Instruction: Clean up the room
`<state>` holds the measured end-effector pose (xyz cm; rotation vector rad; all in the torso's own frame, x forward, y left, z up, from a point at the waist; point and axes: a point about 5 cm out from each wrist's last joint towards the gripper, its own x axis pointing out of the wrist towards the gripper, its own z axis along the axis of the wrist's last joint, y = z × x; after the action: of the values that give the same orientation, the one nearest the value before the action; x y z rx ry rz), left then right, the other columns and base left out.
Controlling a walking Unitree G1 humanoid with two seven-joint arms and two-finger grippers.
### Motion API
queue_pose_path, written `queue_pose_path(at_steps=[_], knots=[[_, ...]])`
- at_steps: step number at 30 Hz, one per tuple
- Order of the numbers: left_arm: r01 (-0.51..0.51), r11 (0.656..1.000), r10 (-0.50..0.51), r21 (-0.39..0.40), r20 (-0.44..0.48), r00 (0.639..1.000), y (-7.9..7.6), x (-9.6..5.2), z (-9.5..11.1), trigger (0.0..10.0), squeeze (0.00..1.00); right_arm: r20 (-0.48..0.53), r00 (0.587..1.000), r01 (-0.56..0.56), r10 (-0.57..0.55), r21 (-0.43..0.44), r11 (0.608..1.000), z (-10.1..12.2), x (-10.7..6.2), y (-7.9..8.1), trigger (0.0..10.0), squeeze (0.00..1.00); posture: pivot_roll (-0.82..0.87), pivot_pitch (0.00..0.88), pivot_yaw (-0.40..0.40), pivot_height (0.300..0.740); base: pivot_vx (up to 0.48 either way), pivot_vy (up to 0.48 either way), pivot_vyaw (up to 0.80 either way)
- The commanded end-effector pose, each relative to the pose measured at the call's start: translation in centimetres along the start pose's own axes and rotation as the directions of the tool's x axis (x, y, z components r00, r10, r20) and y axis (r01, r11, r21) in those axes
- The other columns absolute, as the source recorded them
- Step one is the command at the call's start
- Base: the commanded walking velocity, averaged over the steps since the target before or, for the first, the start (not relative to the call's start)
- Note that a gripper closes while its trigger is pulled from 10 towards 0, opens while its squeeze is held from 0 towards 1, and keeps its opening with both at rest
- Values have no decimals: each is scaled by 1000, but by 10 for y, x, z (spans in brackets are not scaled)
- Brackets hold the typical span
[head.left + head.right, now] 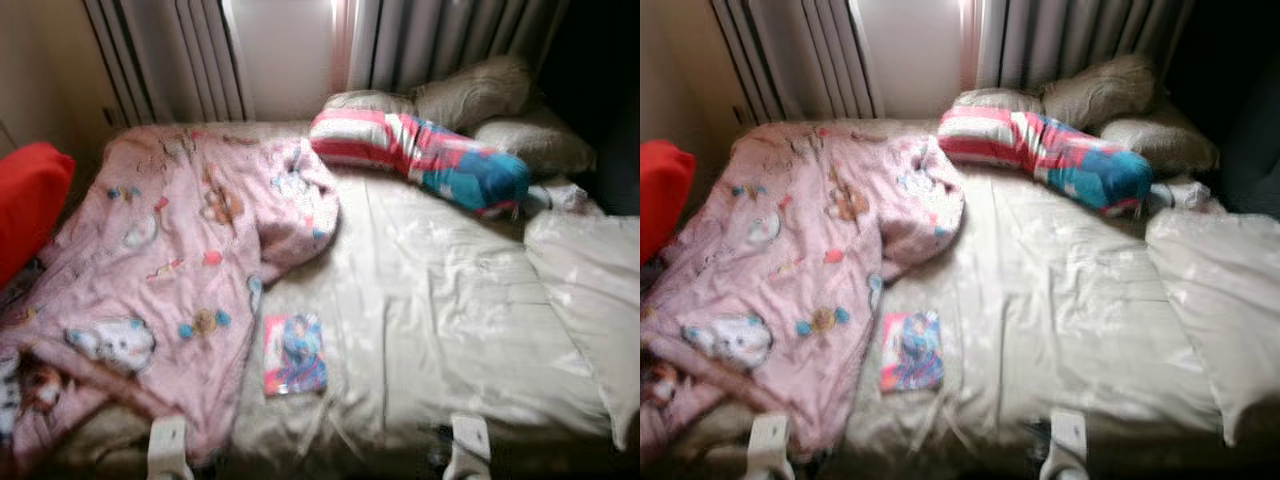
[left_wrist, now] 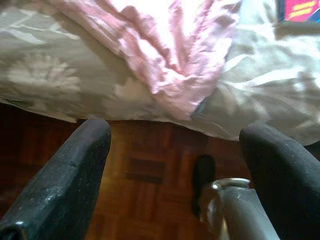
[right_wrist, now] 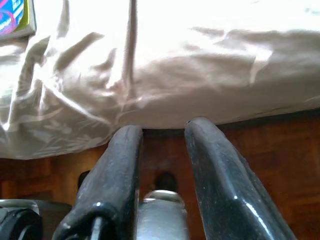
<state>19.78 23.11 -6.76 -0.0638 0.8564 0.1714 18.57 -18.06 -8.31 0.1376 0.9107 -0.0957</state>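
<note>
A crumpled pink blanket point(image 1: 170, 270) with cartoon animals covers the left half of the bed point(image 1: 450, 320). A small colourful book point(image 1: 295, 354) lies on the cream sheet near the bed's front edge, just right of the blanket. A long red, white and blue striped cushion point(image 1: 420, 155) lies across the head of the bed. My left gripper point(image 2: 175, 135) hangs open above and just in front of the bed's front edge, near a fold of the pink blanket point(image 2: 175, 60). My right gripper point(image 3: 164, 131) is at the same edge, further right, its fingers close together with nothing between them.
Grey pillows point(image 1: 475, 90) are piled at the back right before the curtains. A white pillow point(image 1: 590, 290) lies along the bed's right side. Something red point(image 1: 30, 200) stands at the left. Dark wooden floor point(image 2: 145, 180) runs under the bed's edge.
</note>
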Motion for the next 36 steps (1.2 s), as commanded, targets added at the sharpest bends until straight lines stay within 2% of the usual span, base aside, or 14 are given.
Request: queue_pose_path(at_steps=[1,17,36], knots=[[10,1000,-10,-4,-21,1000,-3,0,-4,10000,0,-10,1000,16,-16,-2,1000,-3,-1,-7,10000,0,19,0,27,740,0,341,0],[14,1000,-14,13,-26,1000,-1,-1,-5,10000,0,-14,1000,8,-8,-3,1000,-6,-2,-4,10000,0,14,0,39,740,0,330,0],[18,1000,-18,-3,-15,1000,-2,0,-4,10000,0,3,1000,10,-10,18,1000,-4,-2,-5,10000,0,12,0,36,740,0,0,0]])
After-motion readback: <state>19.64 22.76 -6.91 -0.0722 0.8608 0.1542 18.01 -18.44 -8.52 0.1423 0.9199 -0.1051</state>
